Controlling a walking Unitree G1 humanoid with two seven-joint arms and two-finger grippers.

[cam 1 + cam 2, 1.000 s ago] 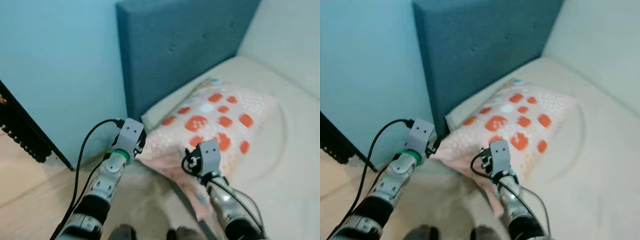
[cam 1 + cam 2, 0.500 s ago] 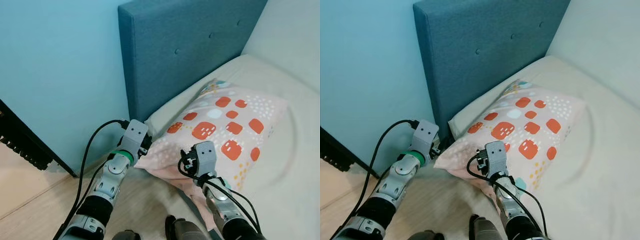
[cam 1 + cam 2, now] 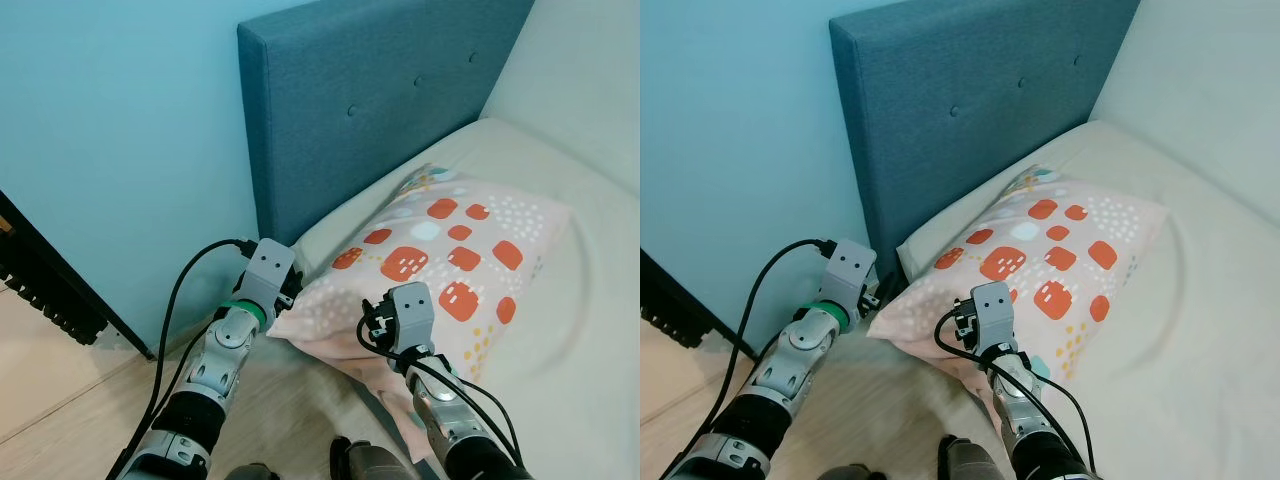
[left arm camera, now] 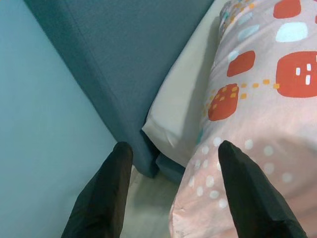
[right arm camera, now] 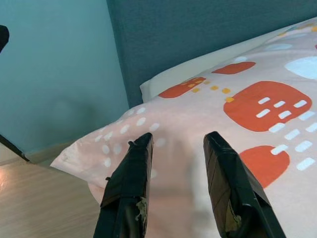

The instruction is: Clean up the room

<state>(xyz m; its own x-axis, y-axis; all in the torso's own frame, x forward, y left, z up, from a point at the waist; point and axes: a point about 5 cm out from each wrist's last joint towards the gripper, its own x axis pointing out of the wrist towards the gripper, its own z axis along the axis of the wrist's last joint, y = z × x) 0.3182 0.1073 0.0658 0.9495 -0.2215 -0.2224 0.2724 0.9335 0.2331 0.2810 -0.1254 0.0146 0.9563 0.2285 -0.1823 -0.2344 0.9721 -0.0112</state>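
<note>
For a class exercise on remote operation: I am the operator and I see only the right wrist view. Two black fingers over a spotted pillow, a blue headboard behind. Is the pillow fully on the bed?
Observer: No. From the head views, the pillow has its near corner hanging over the mattress edge, above the wooden floor.
Operator: Where is the left hand?
Observer: The left hand is at that overhanging corner, fingers open, one finger on the pillow side and one toward the headboard.
Operator: And my right hand?
Observer: The right hand hovers open just over the pillow's near edge, gripping nothing.
</note>
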